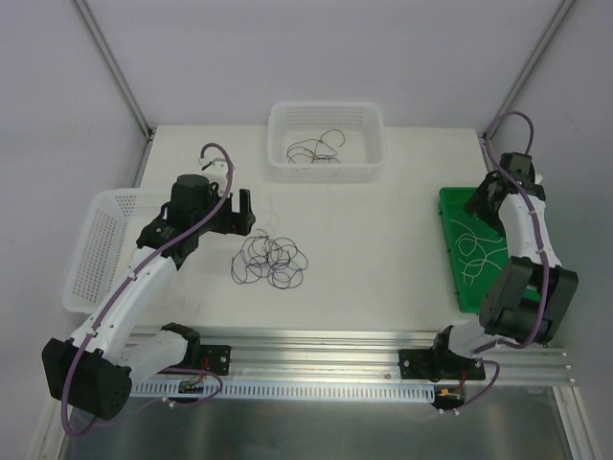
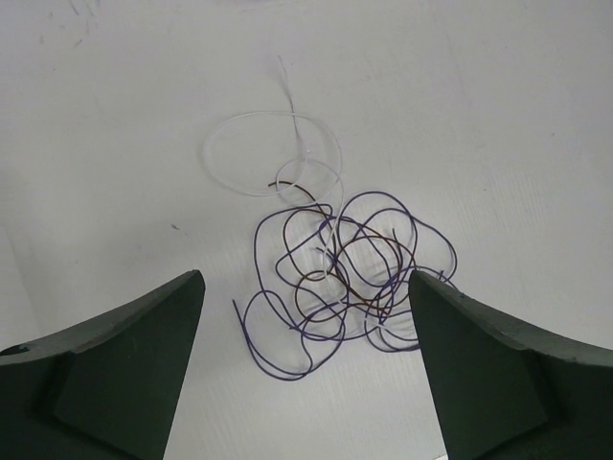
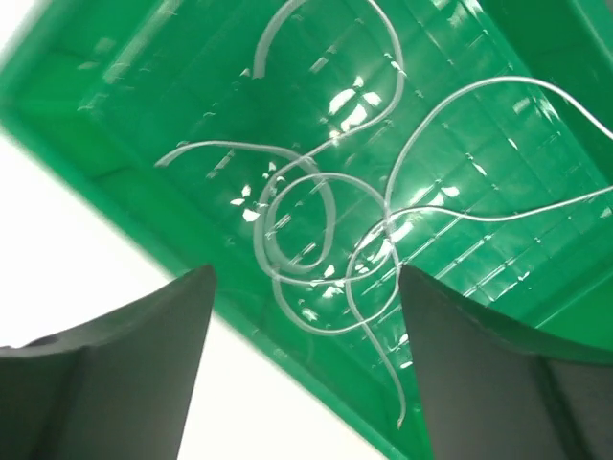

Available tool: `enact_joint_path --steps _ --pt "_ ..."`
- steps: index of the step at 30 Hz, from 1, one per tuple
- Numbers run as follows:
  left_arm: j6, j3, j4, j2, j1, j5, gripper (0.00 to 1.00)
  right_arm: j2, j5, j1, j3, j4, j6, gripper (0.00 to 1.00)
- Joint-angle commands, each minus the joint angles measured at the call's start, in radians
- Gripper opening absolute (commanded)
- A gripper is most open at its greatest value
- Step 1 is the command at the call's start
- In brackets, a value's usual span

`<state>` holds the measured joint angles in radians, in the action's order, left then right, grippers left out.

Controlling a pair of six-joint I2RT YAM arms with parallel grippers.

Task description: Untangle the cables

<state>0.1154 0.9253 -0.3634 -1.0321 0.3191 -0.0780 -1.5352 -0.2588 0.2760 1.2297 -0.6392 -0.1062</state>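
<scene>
The cables (image 1: pixel 271 261) lie in 1 loose tangle of purple, dark and white loops on the bench (image 1: pixel 383 220), left of centre. The left end effector (image 1: pixel 239 211) hangs just beside them, fingers wide, holding nothing. The right end effector (image 3: pixel 305 287), also wide and empty, hovers over the green tray (image 1: pixel 452 206), where white wires (image 3: pixel 316 220) curl. Dark wires (image 1: pixel 316 149) sit in the far basket (image 1: pixel 326 108).
</scene>
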Motion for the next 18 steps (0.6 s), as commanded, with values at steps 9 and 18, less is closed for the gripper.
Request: enact_joint_path --steps 9,18 --pt "-0.008 -0.009 0.021 0.038 -0.005 0.155 0.99 0.264 0.291 -0.472 -0.085 0.099 0.048 0.93" --pt "0.018 -0.017 0.023 0.073 -0.006 0.287 0.99 0.023 0.222 -0.917 0.029 0.282 -0.079 0.93"
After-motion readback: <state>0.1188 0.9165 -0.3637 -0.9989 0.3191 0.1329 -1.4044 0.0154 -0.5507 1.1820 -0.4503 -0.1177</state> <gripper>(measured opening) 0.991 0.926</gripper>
